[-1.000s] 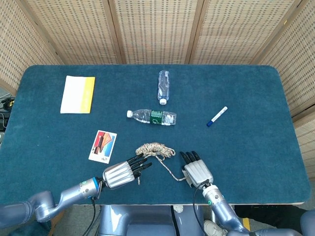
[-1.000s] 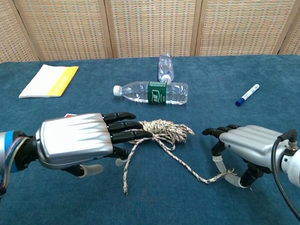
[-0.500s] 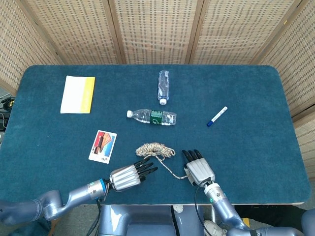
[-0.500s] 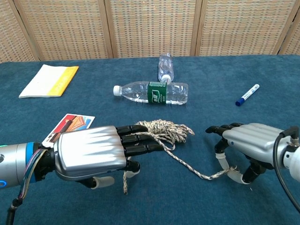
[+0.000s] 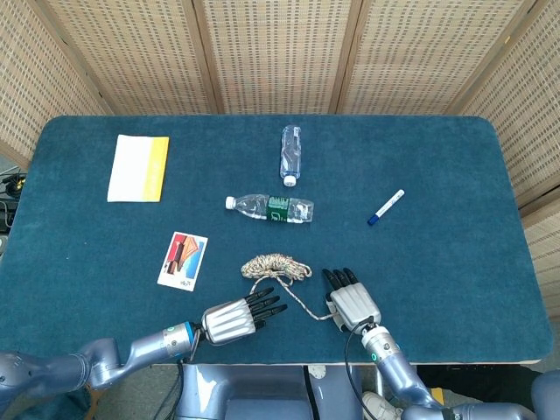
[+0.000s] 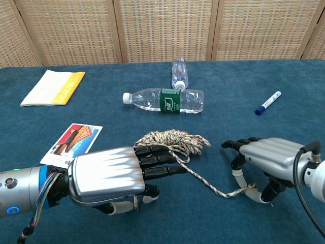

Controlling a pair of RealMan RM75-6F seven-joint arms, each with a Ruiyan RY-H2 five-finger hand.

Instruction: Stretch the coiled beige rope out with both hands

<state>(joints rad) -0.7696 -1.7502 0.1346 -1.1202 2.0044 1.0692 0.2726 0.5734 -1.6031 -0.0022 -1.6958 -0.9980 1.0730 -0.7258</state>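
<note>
Rope coiled on tabletop; right robot hand pinches one end for pulling; left robot hand fingers apart, over other end, not yet gripping.

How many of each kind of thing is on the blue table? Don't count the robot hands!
Bottles: 2, a green-label bottle and a plain bottle
Rope: 1
Marker pen: 1
Yellow and white booklet: 1
Picture card: 1
Total: 6
</note>
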